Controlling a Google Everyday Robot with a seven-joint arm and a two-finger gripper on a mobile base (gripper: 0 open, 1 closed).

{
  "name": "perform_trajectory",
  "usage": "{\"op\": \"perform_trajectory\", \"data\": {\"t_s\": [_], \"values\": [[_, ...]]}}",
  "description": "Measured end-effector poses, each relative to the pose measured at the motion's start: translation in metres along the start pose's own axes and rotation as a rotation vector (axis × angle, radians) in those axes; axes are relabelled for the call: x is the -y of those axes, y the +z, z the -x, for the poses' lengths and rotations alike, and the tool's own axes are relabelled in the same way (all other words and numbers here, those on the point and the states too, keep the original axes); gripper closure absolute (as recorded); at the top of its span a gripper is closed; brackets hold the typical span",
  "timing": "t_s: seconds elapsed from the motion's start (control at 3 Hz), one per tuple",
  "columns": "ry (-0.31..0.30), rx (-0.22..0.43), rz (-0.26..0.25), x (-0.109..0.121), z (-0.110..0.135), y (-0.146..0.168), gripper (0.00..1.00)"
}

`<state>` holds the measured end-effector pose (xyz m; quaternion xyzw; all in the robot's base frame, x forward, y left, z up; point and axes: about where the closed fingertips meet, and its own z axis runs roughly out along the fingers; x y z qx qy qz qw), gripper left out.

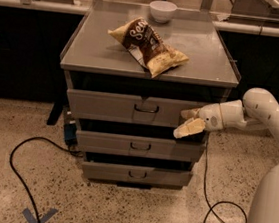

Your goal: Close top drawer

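The top drawer point(110, 106) of the grey metal cabinet point(85, 59) is partly pulled out, with a dark gap above its plain front. A small dark loop handle point(146, 108) sits at its centre. My gripper point(188, 121) is at the right end of the drawer front, against or just before it. Its pale fingers point(189, 129) are spread apart and hold nothing. The white arm point(260, 109) reaches in from the right.
A brown and yellow chip bag point(148, 45) and a white bowl point(162, 10) are on the cabinet top. Two lower drawers point(138, 146) stick out slightly. A black cable point(19, 170) loops on the floor at left and another point(219, 208) at right. Blue tape point(39, 218) marks the floor.
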<state>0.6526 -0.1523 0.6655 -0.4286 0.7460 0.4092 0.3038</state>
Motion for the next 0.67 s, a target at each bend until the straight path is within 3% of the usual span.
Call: {"op": "perform_trajectory", "data": {"t_s": [0.33,0.67], "values": [[-0.038,-0.095,-0.004,0.0025,-0.0020,0.0141,0.00],[-0.039,-0.098,-0.004,0.0013,-0.0030,0.0144,0.00]]}}
